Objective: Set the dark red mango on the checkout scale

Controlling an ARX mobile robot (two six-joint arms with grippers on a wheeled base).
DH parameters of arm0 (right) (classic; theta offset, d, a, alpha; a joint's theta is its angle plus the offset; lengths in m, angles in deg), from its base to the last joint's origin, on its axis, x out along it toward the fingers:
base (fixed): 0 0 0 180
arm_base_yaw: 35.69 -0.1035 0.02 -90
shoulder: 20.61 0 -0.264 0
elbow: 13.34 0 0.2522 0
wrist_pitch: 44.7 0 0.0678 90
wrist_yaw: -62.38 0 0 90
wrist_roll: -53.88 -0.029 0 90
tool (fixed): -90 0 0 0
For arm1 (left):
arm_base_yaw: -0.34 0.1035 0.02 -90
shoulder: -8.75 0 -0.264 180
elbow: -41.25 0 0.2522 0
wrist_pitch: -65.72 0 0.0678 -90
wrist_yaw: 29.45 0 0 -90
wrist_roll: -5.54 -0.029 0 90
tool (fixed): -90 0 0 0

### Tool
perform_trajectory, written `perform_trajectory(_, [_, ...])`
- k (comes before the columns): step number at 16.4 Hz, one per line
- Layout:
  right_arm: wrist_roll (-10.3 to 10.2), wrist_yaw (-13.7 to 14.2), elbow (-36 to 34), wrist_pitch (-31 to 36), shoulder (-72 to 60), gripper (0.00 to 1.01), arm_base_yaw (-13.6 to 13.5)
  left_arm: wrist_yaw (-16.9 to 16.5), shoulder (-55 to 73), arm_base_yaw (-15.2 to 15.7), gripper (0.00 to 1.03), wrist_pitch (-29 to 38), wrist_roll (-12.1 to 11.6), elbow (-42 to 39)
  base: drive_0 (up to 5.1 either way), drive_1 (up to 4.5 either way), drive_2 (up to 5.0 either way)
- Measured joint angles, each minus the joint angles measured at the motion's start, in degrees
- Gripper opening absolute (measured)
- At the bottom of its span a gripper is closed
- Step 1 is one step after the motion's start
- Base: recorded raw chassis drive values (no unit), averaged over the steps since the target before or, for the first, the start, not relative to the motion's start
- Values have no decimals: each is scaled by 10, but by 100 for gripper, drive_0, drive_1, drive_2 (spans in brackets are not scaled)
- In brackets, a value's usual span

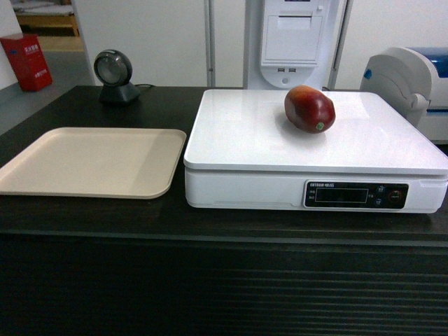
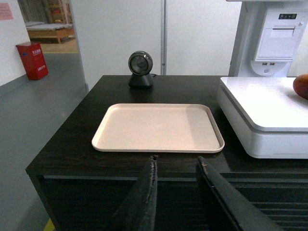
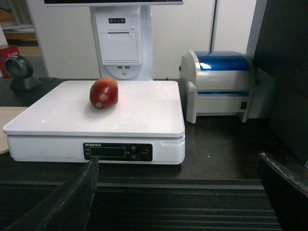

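Since the dark red mango (image 1: 309,108) already rests on the scale (image 1: 252,140) atop the checkout desk (image 1: 140,217), both grippers, left gripper (image 2: 177,166) and right gripper (image 3: 178,166), hang back parted and empty, leaving seemingly nothing to do.

Ahead of my right hand (image 3: 178,192), whose fingers are black, the dark red mango (image 1: 309,109) is maroon with an orange-yellow flush and a green dot, sitting on the glossy white scale (image 1: 266,140) with its black display strip. Ahead of my black left hand (image 2: 178,192) the tray (image 2: 159,127) is plain beige. The tabletop (image 1: 91,217) is dark brown-black with a slatted front, and a white printer (image 3: 219,84) beyond my right hand has a blue lid.
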Motion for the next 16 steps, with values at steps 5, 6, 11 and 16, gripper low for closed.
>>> perform_trajectory(5, [0, 0, 0, 0, 0, 98, 0, 0, 0, 0, 89, 0, 0, 0, 0, 0, 0])
perform_trajectory(6, [0, 0, 0, 0, 0, 98, 0, 0, 0, 0, 100, 0, 0, 0, 0, 0, 0])
perform_trajectory(11, [0, 0, 0, 0, 0, 98, 0, 0, 0, 0, 98, 0, 0, 0, 0, 0, 0])
perform_trajectory(16, [0, 0, 0, 0, 0, 98, 0, 0, 0, 0, 98, 0, 0, 0, 0, 0, 0])
